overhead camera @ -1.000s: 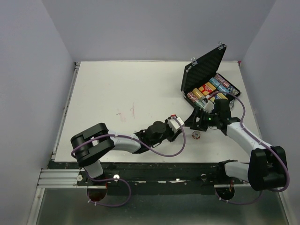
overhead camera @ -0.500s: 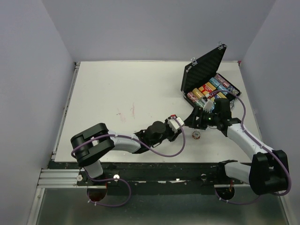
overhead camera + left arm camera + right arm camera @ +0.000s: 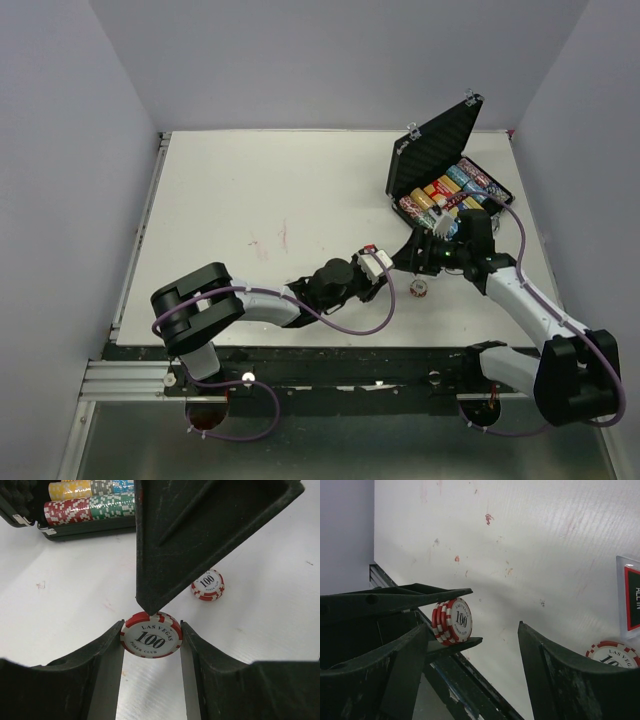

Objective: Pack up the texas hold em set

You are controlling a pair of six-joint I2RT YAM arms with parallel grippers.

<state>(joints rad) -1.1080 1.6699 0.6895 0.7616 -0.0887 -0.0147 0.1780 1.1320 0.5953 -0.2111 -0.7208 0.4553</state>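
My left gripper is clamped on a small stack of red-and-white poker chips, with one finger on each side of its rim. The top face reads "LAS VEGAS 100 POKER CLUB". This is over the near half of the white tabletop, right of the middle.

My right gripper faces the left one with its fingers spread wide and nothing between them. In the left wrist view one of its dark wedge-shaped fingers points at the held stack's upper rim. I cannot tell whether it touches.

A second red-and-white chip stack, also marked "100", lies flat on the tabletop just beyond. Near it, the right wrist view shows a clear plastic plaque with a red-bordered black label reading "ALL IN".

The black ribbed briefcase-style case sits at the far right corner with its lid raised. Rows of red, green, yellow, grey and blue chips lie inside it.
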